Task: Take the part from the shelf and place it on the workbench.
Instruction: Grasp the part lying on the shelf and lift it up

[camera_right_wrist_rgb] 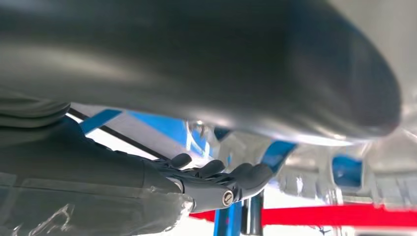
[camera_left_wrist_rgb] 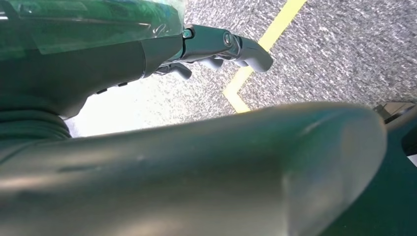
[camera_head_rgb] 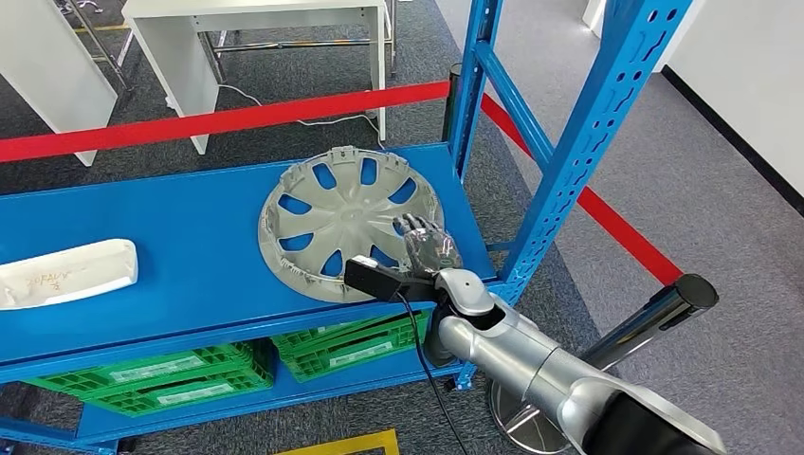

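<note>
One hand, the right hand (camera_head_rgb: 429, 244), lay open-fingered over the hubcap (camera_head_rgb: 349, 220) rim, grasp unconfirmed; next needs closing then lifting.

Head view: the right robot hand (camera_head_rgb: 429, 245) covers part of the hubcap's (camera_head_rgb: 332, 213) near rim; contact perhaps, not resolvable. White part (camera_head_rgb: 66, 275) cut off at the picture's left edge. Right wrist view: blurred thumb (camera_right_wrist_rgb: 275, 73) hides much beyond.
</note>
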`<state>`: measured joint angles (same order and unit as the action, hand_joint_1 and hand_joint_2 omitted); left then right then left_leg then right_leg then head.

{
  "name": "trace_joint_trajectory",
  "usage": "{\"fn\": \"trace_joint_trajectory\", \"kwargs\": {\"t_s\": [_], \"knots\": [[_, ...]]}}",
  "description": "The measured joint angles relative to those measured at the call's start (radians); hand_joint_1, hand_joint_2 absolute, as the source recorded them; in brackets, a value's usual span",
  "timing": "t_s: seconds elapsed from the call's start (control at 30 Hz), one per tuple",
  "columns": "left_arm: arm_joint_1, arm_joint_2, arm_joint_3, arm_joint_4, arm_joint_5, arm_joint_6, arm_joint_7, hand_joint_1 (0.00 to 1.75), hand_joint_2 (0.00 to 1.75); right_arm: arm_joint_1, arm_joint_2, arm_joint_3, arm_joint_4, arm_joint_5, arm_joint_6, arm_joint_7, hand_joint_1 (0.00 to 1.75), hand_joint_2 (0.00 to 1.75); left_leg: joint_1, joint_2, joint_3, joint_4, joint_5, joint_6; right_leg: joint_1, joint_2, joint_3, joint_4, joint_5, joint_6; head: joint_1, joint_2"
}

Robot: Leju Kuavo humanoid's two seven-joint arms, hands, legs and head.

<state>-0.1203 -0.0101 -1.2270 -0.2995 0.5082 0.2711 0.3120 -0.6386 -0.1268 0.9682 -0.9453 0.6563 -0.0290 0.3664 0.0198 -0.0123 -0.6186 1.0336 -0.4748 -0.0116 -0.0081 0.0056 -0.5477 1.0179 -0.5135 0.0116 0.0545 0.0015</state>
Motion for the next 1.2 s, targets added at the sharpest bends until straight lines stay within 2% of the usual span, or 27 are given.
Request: {"fn": "trace_joint_trajectory", "kwargs": {"t_s": [0.3, 0.6, 0.9, 1.03, 1.2], "knots": [[0.005, 0.002, -0.012, 0.0, -0.001, -0.007, 0.019, 0.0, 0.0, -0.001, 0.036, 0.02, 0.087, 0.034, 0.001, -0.076, 0.0, 0.0, 0.0, 0.0, 0.0, 0.0, 0.0, 0.0, 0.0, 0.0, 0.0, 0.0, 0.0, 0.0, 0.0, 0.0], [0.007, 0.014, -0.015, 0.0, -0.003, -0.053, 0.028, 0.0, 0.0, -0.002, 0.067, 0.06, 0.128, 0.041, 0.026, -0.176, 0.0, 0.0, 0.0, 0.0, 0.0, 0.0, 0.0, 0.0, 0.0, 0.0, 0.0, 0.0, 0.0, 0.0, 0.0, 0.0], [0.007, 0.021, -0.029, 0.0, -0.005, -0.057, 0.027, 0.0, 0.0, -0.008, 0.079, 0.087, 0.15, 0.016, 0.028, -0.195, 0.0, 0.0, 0.0, 0.0, 0.0, 0.0, 0.0, 0.0, 0.0, 0.0, 0.0, 0.0, 0.0, 0.0, 0.0, 0.0], [0.007, 0.026, -0.035, 0.0, -0.006, -0.068, 0.02, 0.0, 0.0, -0.01, 0.079, 0.09, 0.155, -0.009, 0.024, -0.204, 0.0, 1.75, 0.0, 0.0, 0.001, 0.0, 0.0, 0.0, 0.0, 0.0, 0.0, 0.0, 0.0, 0.0, 0.0, 0.0], [0.007, 0.027, -0.038, 0.0, -0.009, -0.07, 0.019, 0.0, 0.0, -0.01, 0.079, 0.091, 0.157, -0.032, 0.007, -0.213, 0.0, 1.75, 0.0, 0.0, 0.001, 0.0, 0.0, 0.0, 0.0, 0.0, 0.0, 0.0, 0.0, 0.0, 0.0, 0.0]]}}
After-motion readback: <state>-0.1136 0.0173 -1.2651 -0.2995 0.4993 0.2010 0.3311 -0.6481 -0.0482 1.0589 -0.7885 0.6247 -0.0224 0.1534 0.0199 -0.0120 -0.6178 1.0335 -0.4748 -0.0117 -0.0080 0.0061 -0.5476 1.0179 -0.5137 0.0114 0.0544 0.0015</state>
